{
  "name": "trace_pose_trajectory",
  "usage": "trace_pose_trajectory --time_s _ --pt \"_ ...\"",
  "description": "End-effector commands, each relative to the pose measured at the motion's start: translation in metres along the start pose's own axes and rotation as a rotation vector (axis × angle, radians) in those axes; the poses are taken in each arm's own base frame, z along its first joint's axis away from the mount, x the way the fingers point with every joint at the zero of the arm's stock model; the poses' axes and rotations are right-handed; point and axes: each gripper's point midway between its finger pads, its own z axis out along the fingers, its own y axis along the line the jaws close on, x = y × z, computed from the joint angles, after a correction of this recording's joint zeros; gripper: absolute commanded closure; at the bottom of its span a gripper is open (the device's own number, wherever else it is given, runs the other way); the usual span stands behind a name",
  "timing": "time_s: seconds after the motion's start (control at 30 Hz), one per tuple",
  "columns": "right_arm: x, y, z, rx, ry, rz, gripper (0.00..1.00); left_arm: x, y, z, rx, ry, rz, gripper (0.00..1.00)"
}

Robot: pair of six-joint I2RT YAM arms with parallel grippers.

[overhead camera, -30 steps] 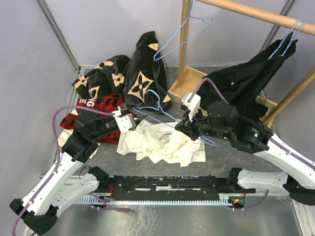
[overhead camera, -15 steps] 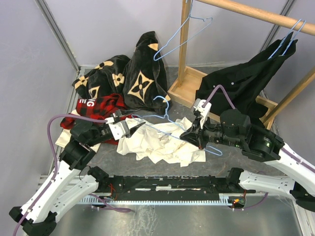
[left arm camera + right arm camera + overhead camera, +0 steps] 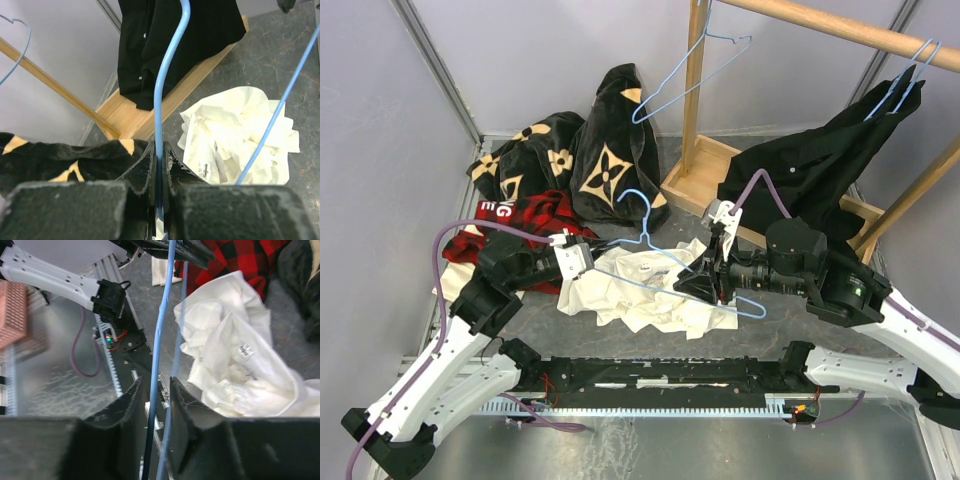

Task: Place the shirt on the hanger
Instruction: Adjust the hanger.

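Note:
The light-blue wire hanger (image 3: 649,222) hangs in the air over the crumpled white shirt (image 3: 640,292), which lies on the dark table. My left gripper (image 3: 595,247) is shut on the hanger's wire near the hook end; in the left wrist view the wire (image 3: 165,75) runs straight up from the pinched fingers (image 3: 160,150), with the shirt (image 3: 235,130) to the right below. My right gripper (image 3: 692,283) is open at the hanger's other end. Two strands of the wire (image 3: 161,325) pass loosely between its fingers (image 3: 156,385), and the shirt (image 3: 235,355) lies beyond.
A wooden rack (image 3: 695,100) stands at the back right, with a spare blue hanger (image 3: 695,75) and a black shirt (image 3: 820,160) hung on it. A black garment with tan flowers (image 3: 580,150) and a red plaid shirt (image 3: 525,220) are piled at the back left.
My left gripper has shut on the hanger's wire. My right gripper has opened and let go of its grip on the hanger. The hook now stands higher.

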Motion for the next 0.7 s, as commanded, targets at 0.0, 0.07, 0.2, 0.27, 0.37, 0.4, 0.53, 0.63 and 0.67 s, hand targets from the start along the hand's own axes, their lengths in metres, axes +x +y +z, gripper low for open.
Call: trace_pose_trajectory --time_s 0.0,0.07,0.2,0.27,0.37,0.4,0.53,0.63,0.67 --pt "-0.018 -0.012 -0.006 0.073 -0.054 -0.069 0.56 -0.018 0.006 -0.002 -0.002 -0.031 0.027 0.97" --pt "-0.022 -0.022 -0.008 0.129 -0.052 -0.108 0.47 -0.014 0.003 -0.002 0.017 -0.013 0.032 0.97" --pt "-0.028 -0.03 -0.007 0.164 -0.001 -0.213 0.44 -0.004 -0.002 -0.001 0.056 0.042 0.023 0.97" --pt "-0.029 -0.032 -0.003 0.166 0.031 -0.241 0.44 -0.003 -0.003 -0.002 0.072 0.055 0.03 0.97" --pt "-0.031 -0.031 0.002 0.149 0.053 -0.26 0.47 -0.002 -0.005 -0.003 0.078 0.063 0.034 0.97" --pt "-0.03 -0.03 0.004 0.143 0.059 -0.262 0.5 -0.002 -0.004 -0.004 0.075 0.065 0.036 0.97" --pt "-0.025 -0.029 0.01 0.123 0.079 -0.254 0.62 0.0 -0.004 -0.005 0.068 0.073 0.036 0.97" --pt "-0.022 -0.029 0.012 0.12 0.085 -0.241 0.88 0.001 -0.005 -0.006 0.068 0.074 0.041 0.97" --pt "-0.022 -0.029 0.012 0.121 0.084 -0.235 0.97 0.003 -0.005 -0.006 0.068 0.077 0.041 0.97"
